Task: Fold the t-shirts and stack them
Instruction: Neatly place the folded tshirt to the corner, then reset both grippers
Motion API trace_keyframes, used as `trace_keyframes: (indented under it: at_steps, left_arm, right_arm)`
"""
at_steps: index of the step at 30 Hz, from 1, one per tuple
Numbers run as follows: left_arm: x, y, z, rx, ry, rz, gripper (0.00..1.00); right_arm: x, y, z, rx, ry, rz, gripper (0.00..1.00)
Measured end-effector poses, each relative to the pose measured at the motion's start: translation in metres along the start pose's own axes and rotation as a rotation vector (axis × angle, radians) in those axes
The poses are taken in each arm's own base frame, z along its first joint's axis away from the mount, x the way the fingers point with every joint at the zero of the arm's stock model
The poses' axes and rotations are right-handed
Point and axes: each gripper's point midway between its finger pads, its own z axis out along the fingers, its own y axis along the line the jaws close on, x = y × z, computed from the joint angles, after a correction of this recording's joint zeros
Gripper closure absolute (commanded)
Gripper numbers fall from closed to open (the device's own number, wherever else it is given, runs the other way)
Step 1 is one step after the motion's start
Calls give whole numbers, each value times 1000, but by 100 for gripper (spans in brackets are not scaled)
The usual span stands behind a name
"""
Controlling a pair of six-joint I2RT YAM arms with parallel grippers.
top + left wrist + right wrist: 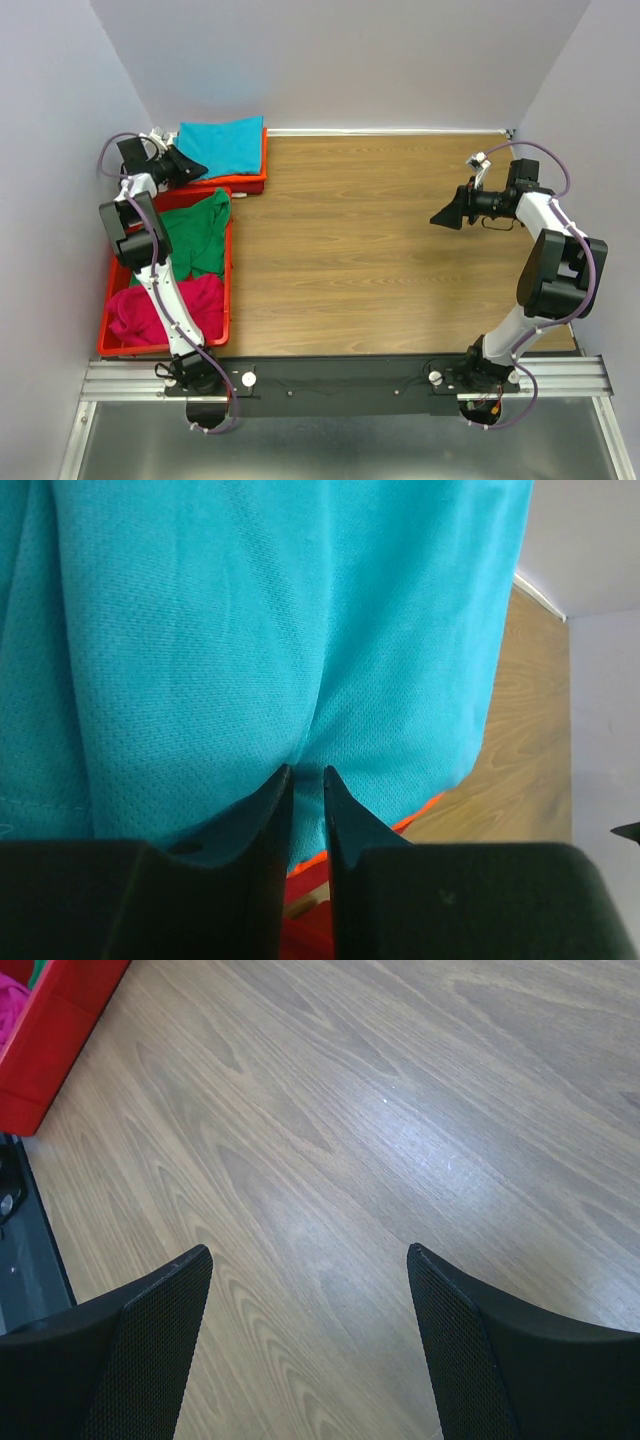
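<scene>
The folded turquoise t-shirt lies on top of a stack at the back left and fills the left wrist view. An orange t-shirt edge shows under it, also in the left wrist view. My left gripper is at the stack's left edge, its jaws nearly together with a crease of turquoise cloth pinched between them. My right gripper hangs open and empty above bare wood at the right. A green t-shirt and a magenta t-shirt lie crumpled in the crate. A dark red shirt edge is visible beneath the orange one.
A red plastic crate stands along the left side of the wooden table; its corner shows in the right wrist view. Walls close the table at the back and both sides. The metal rail with the arm bases runs along the near edge.
</scene>
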Motion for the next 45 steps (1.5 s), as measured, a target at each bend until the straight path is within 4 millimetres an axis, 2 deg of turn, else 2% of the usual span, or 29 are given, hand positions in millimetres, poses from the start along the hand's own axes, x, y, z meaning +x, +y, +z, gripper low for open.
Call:
trace_keyframes:
  at_steps: [4,7,9,11,12,14,17,20,21,23,24,27,31,36,41,45]
  left_arm:
    - [-6,-12,-6,8,-3,21,71]
    - [-22,-35,-20,12,-33,68,69]
    - [-38,-61,-35,0,-78,139,67]
    - [-49,-88,-53,-21,-128,220,66]
    - [-53,-105,-64,-34,-156,269,66]
    - [-57,-143,-81,-39,-215,372,66]
    - [-30,-196,-101,-15,-266,508,62]
    - [10,-235,-116,24,-288,612,48]
    - [24,-240,-123,24,-295,637,38]
    - [38,-240,-138,4,-333,671,25]
    - [48,-236,-148,-10,-350,677,11]
    - [64,-236,-166,-14,-408,695,10]
    - [84,-245,-187,25,-491,717,9]
    - [95,-256,-194,69,-514,723,9]
    - [112,-274,-197,84,-526,780,9]
    - [125,-281,-209,74,-566,827,9]
  right_arm:
    - [0,0,0,0,1,-2,15]
    - [0,0,0,0,1,-6,14]
    - [1,0,0,0,2,-11,14]
    - [1,-1,0,1,3,-15,10]
    - [1,-2,0,6,7,-20,1]
    - [2,-4,-2,23,15,-37,0]
    - [1,-7,-6,69,33,-62,0]
    - [-8,-9,-19,159,48,-124,0]
    - [-11,-10,-23,194,50,-148,0]
    - [-16,-7,-38,290,56,-206,0]
    - [-17,-7,-48,360,58,-234,0]
    - [-20,-6,-77,556,42,-274,0]
    - [-35,2,-123,833,-59,-281,0]
    - [-48,21,-172,1098,-286,-177,0]
    - [-48,27,-199,1238,-447,-61,0]
    - [-41,27,-205,1276,-484,-8,0]
